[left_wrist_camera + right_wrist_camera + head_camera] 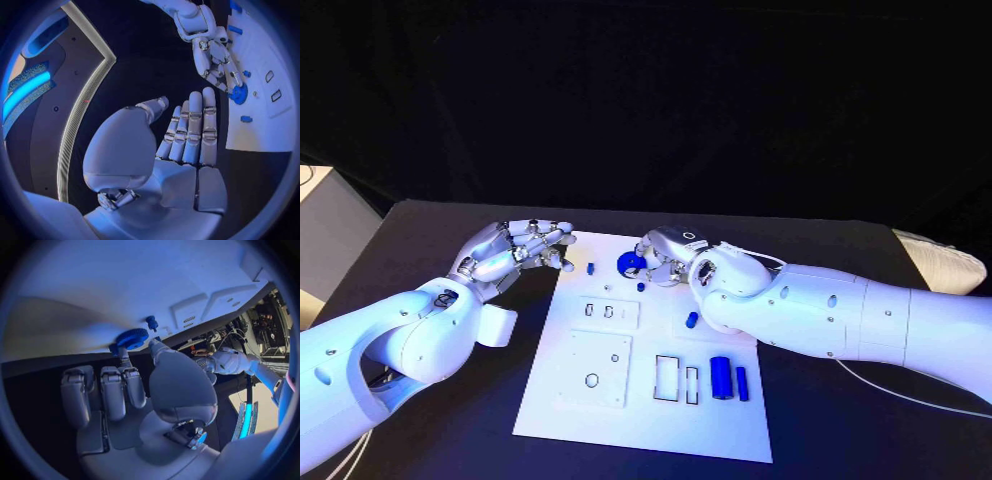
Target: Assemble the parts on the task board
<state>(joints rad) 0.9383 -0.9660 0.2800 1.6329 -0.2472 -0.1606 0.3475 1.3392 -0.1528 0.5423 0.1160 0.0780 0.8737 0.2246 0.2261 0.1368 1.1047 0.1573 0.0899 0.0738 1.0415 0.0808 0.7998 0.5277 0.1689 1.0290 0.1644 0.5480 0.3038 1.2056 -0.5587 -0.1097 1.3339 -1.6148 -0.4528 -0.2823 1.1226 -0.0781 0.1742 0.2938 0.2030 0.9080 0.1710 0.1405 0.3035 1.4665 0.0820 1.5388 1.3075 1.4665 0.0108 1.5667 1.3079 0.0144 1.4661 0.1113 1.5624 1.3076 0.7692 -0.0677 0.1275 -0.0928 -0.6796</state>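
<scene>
Right hand pinches the blue gear over the task board — left hand empty, fingers apart.

One task board, two hands, one blue gear, four small blue parts

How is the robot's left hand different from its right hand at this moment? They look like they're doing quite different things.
The right hand pinches a round blue part at the far end of the task board; the left hand holds nothing. The left hand's fingers are stretched out straight side by side, while the right hand's fingers bend toward the part. The left hand hangs beside the board's edge, the right over the board. Both are silver hands on white arms.
</scene>
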